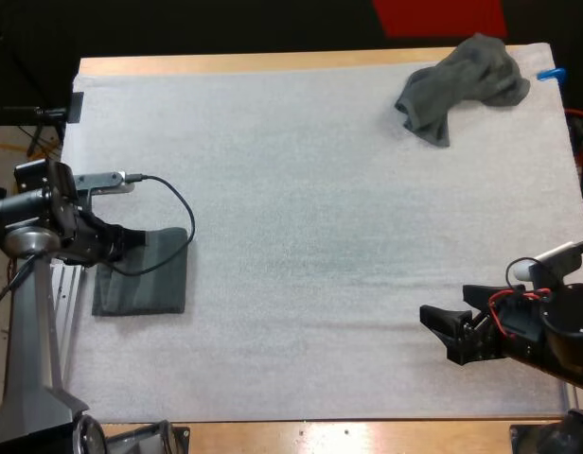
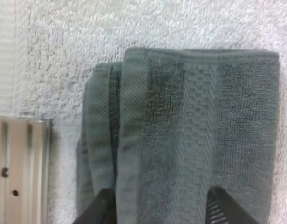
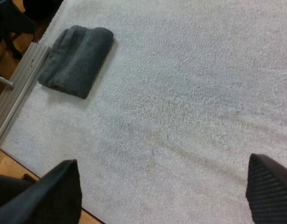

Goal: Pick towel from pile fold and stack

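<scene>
Folded towel (image 1: 145,284) lies at the mat's (image 1: 320,189) left edge under the open, empty left claw (image 2: 160,200); lifting straight up should keep the fold. Right claw (image 1: 443,333), open too, holds nothing.

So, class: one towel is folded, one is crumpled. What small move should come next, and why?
Probably send the right claw forward toward the crumpled towel: it is open over bare mat, and the folded towel already lies flat under the left claw.
</scene>
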